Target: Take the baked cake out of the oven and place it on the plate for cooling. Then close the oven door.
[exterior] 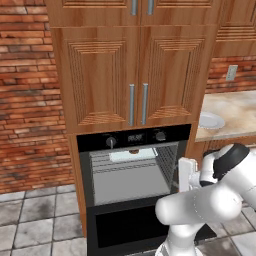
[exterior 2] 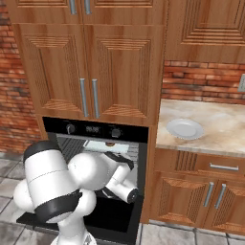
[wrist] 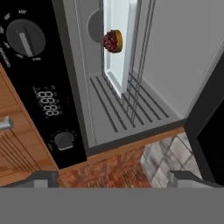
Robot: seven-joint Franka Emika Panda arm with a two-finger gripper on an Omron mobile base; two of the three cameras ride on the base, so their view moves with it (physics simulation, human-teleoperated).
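The oven [exterior: 131, 172] stands open, its black glass oven door [exterior: 131, 226] folded down in front. On an upper rack the small brown cake [exterior: 133, 151] sits on a pale tray [exterior: 125, 156]. In the rolled hand view the cake [wrist: 113, 41] lies far inside, well beyond my gripper [wrist: 113, 180]. The gripper is open, nothing between its fingertips [wrist: 43, 179], and it hovers outside the oven mouth at the right side. The white plate [exterior: 210, 120] rests bare on the counter to the right, also seen from the other side as the plate [exterior 2: 184, 128].
Wooden cabinet doors [exterior: 112, 75] rise above the oven's control panel [exterior: 134, 137]. A beige counter [exterior 2: 215, 127] with drawers below runs to the right. A brick wall [exterior: 25, 100] stands to the left, and the floor is tiled [exterior: 35, 220].
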